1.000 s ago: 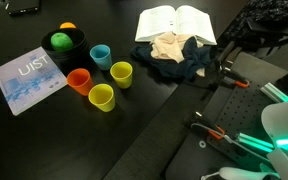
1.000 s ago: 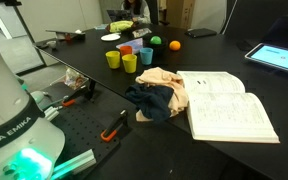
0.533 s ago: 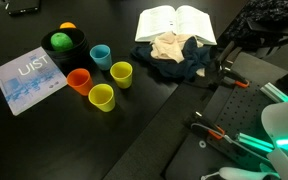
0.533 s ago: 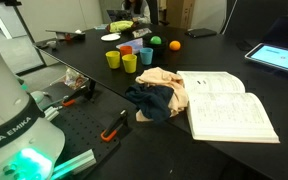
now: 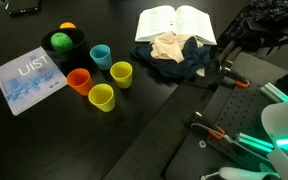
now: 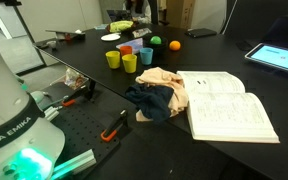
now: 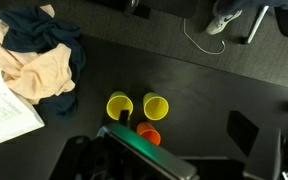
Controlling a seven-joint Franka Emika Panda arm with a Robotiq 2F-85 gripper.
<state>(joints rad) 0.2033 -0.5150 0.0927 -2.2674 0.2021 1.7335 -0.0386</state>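
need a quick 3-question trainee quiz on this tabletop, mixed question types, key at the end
1. How many yellow cups stand on the table? A) one B) two C) three
2. True or false: the green ball sits in the blue cup.
3. Fill in: the pamphlet beside the orange cup reads ___.
Key: 1 B. 2 false, it sits in the black bowl. 3 UIST.
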